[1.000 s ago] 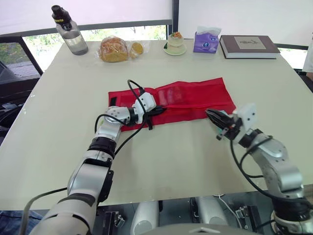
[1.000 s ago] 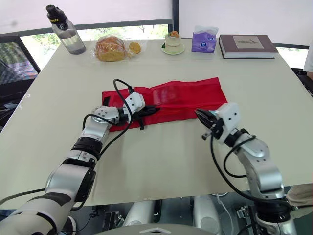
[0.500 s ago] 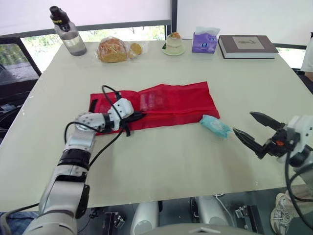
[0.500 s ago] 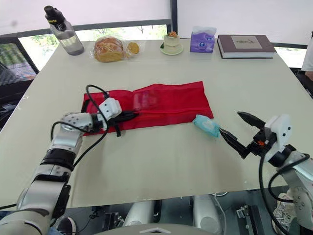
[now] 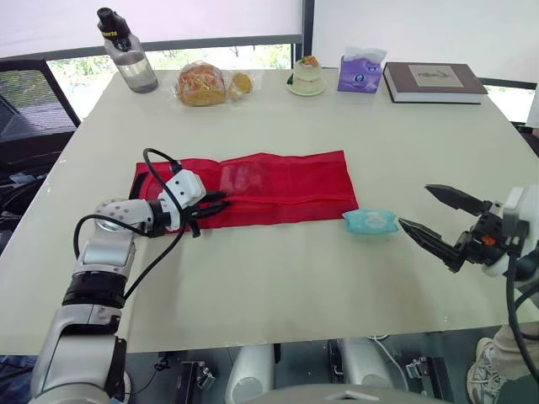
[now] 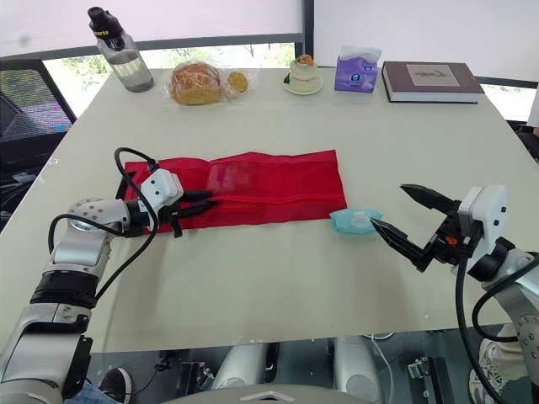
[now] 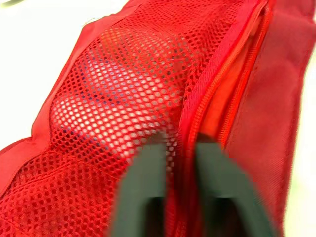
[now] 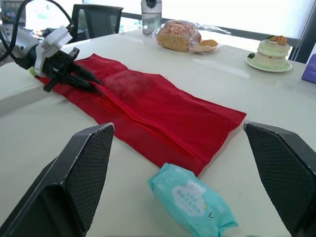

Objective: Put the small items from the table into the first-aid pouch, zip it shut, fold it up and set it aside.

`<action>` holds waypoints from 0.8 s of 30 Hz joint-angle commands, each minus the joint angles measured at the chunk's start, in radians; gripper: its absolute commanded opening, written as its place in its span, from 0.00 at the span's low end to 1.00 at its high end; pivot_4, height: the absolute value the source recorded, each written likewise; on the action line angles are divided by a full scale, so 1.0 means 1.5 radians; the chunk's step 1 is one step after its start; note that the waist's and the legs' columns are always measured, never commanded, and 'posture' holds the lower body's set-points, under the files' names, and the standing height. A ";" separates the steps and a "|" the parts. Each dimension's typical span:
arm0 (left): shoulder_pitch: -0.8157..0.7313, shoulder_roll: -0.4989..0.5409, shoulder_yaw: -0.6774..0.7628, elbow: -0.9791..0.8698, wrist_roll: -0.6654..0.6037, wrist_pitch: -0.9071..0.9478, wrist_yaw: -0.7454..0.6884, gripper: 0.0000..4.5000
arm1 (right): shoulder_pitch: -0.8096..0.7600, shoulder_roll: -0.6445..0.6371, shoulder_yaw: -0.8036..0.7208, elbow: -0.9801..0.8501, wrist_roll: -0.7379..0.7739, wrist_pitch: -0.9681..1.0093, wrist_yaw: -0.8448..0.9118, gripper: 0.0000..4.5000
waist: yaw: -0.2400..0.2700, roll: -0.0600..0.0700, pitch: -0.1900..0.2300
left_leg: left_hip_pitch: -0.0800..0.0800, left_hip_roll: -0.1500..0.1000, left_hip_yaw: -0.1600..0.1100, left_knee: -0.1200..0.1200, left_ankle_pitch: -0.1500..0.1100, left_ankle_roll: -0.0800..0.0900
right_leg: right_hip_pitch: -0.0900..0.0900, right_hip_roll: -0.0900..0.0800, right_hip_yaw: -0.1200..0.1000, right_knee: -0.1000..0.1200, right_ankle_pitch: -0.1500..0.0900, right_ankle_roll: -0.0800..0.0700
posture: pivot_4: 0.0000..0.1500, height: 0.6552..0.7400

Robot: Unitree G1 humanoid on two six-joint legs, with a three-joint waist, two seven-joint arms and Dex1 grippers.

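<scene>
A red mesh pouch is lying unfolded and flat near the middle of the counter. It is one long strip of bright red fabric. Netted pockets are showing along its upper half, and pale shapes are showing dimly through the netting toward its 9 o'clock end. A zip line is running down the strip's length, with plainer red cloth beside it.

The pouch's long axis is running from 9 o'clock to 3 o'clock across the counter, with the 3 o'clock end tipping very slightly toward 2.

The left jaws are sitting at the pouch's 9 o'clock end and pointing toward 3 o'clock along the strip. They are starting to open on the red cloth at the zip line, with their two dark fingers lying close together either side of it.

A teal packet of wipes is lying flat on the counter just beside the pouch's corner at about 4 o'clock, touching the cloth.

The right jaws are hanging released and spread wide above the counter's 4 o'clock edge. Their fingers are pointing toward 9 o'clock at the packet without touching it.

Along the 12 o'clock edge a water bottle, bagged bread, a small dessert on a saucer, a purple tissue pack and a book are standing well apart from the pouch.
</scene>
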 commanded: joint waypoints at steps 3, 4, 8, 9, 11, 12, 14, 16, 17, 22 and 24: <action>-0.022 0.017 -0.012 -0.078 -0.002 0.027 -0.021 0.89 | -0.003 -0.015 0.001 -0.016 0.002 -0.004 0.007 1.00 | 0.001 0.000 0.000 | 0.000 0.000 0.000 0.000 0.000 0.000 | 0.000 0.000 0.000 0.000 0.000 0.000 | 1.00 1.00; -0.028 0.014 -0.018 -0.090 -0.004 0.033 -0.026 0.98 | -0.004 -0.015 0.004 -0.018 0.001 -0.003 0.005 1.00 | 0.001 0.000 0.000 | 0.000 0.000 0.000 0.000 0.000 0.000 | 0.000 0.000 0.000 0.000 0.000 0.000 | 1.00 1.00; -0.067 -0.023 -0.042 -0.083 0.024 0.008 0.007 0.99 | 0.000 -0.021 0.011 -0.024 -0.004 -0.001 0.001 1.00 | 0.004 0.000 0.000 | 0.000 0.000 0.000 0.001 0.000 0.000 | 0.000 0.000 0.000 0.000 0.000 0.000 | 1.00 1.00; -0.075 -0.036 -0.050 -0.079 0.028 0.004 0.011 0.99 | 0.003 -0.023 0.012 -0.026 -0.002 0.006 -0.004 1.00 | 0.004 0.000 0.000 | 0.000 0.000 0.000 0.001 0.000 0.000 | 0.000 0.000 0.000 0.000 0.000 0.000 | 1.00 1.00; -0.096 -0.064 -0.071 -0.060 0.044 -0.008 0.020 0.99 | 0.012 -0.027 0.015 -0.034 -0.001 0.017 -0.013 1.00 | 0.004 0.000 0.000 | 0.000 0.000 0.000 0.001 0.000 0.000 | 0.000 0.000 0.000 0.000 0.000 0.000 | 1.00 1.00; -0.109 -0.078 -0.085 -0.046 0.056 -0.019 0.023 0.99 | 0.015 -0.028 0.018 -0.039 -0.003 0.023 -0.019 1.00 | 0.003 0.000 0.000 | -0.001 -0.001 0.000 0.001 0.000 0.000 | 0.000 0.000 0.000 0.000 0.000 0.000 | 1.00 1.00; -0.136 -0.101 -0.109 -0.013 0.079 -0.039 0.031 0.99 | 0.016 -0.028 0.023 -0.047 -0.002 0.031 -0.029 1.00 | 0.003 0.000 0.000 | -0.001 -0.001 0.000 0.001 0.000 0.000 | 0.000 0.000 0.001 0.000 0.000 0.000 | 1.00 1.00; -0.169 -0.133 -0.132 0.037 0.097 -0.059 0.036 0.99 | 0.013 -0.026 0.030 -0.052 -0.005 0.034 -0.039 1.00 | 0.002 0.000 0.000 | -0.001 -0.001 0.000 0.001 0.000 0.000 | 0.000 0.000 0.001 0.000 0.000 0.000 | 1.00 1.00; -0.186 -0.150 -0.141 0.066 0.104 -0.070 0.038 0.99 | 0.013 -0.025 0.033 -0.054 -0.007 0.034 -0.043 1.00 | 0.002 0.000 0.000 | -0.001 -0.001 -0.001 0.001 0.000 0.000 | 0.000 0.001 0.000 0.000 0.000 0.000 | 1.00 1.00; -0.269 -0.226 -0.168 0.205 0.139 -0.131 0.067 0.99 | 0.017 -0.026 0.039 -0.058 -0.028 0.030 -0.056 1.00 | 0.002 0.000 0.000 | -0.002 -0.001 -0.001 0.002 0.000 0.000 | 0.000 0.002 0.002 0.000 0.000 0.000 | 1.00 1.00; -0.291 -0.250 -0.170 0.246 0.140 -0.156 0.066 0.99 | 0.020 -0.019 0.037 -0.064 -0.032 0.025 -0.064 1.00 | 0.000 0.000 0.000 | -0.002 -0.001 -0.001 0.002 0.000 0.000 | 0.000 0.003 0.003 0.000 0.000 0.000 | 1.00 1.00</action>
